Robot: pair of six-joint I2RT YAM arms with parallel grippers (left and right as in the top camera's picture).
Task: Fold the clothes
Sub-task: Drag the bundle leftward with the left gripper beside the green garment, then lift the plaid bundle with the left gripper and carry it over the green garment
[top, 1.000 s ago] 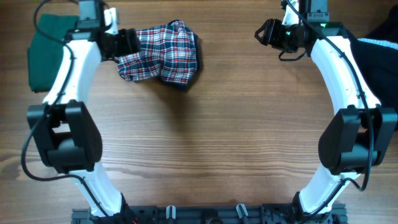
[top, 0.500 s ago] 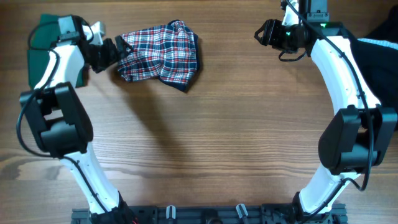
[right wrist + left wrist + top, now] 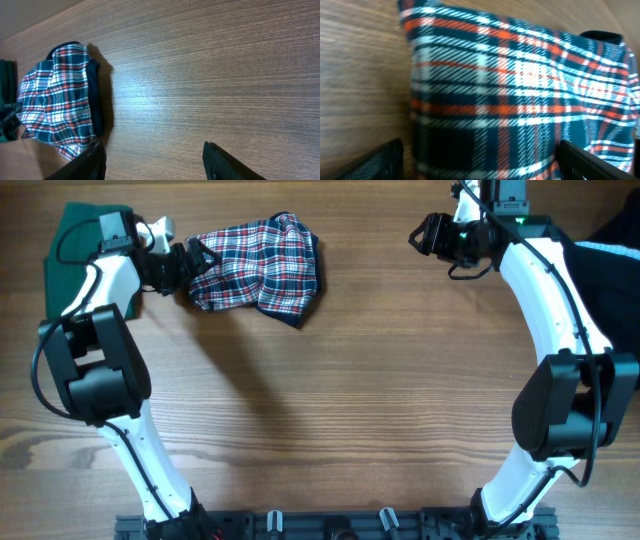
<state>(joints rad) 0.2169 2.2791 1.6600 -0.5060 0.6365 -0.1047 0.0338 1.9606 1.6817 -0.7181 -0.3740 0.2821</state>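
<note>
From above, my left end effector [image 3: 188, 262] is released, its fingers spread at the left edge of the crumpled plaid dress [image 3: 262, 268], which lies on the desk [image 3: 330, 400]. A dark-green garment [image 3: 68, 240] lies beside that arm. My right end effector [image 3: 428, 235] is well apart from the dress. In the left wrist view, plaid cloth fills the space between my wide fingers [image 3: 380, 160]. In the right wrist view, my right fingers [image 3: 95, 157] stand apart over bare wood and grasp nothing.

L gripper [image 3: 193, 260] wider open, lowered to plaid dress [image 3: 262, 265] edge.
</note>
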